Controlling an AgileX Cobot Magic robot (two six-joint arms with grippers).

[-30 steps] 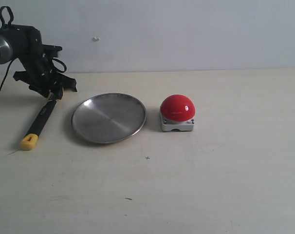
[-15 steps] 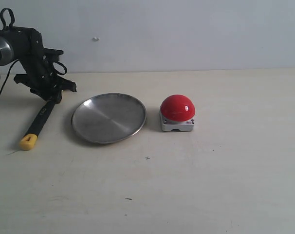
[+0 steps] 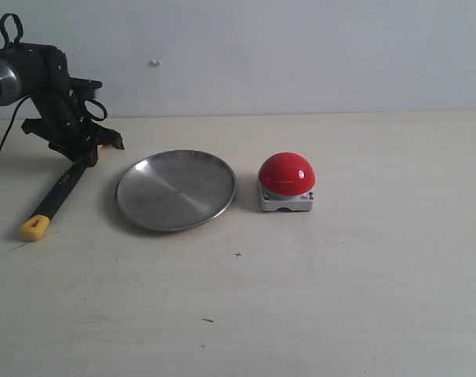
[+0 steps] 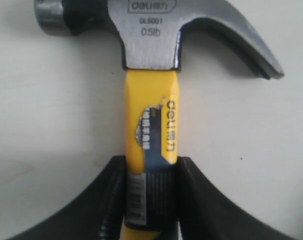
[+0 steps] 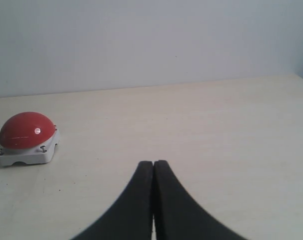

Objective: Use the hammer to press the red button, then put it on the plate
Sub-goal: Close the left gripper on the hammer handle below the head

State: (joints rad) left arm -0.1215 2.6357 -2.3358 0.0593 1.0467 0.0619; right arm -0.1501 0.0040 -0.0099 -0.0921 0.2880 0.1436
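Clamping the hammer (image 4: 151, 100) just under its head in the left gripper (image 4: 151, 167), nothing in the closed right gripper (image 5: 153, 165). Squeeze firmly, lift from the plate's (image 3: 175, 190) nine o'clock, carry to the red button (image 3: 286, 174) at its three o'clock.

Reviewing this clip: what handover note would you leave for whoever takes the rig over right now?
Left gripper: shut on the hammer, on the handle just below the head.
Right gripper: shut, holding nothing.
Empty plate sits between the hammer on its left and the red button on its right.
Done: hammer gripped. Left: press the button, lay the hammer on the plate.
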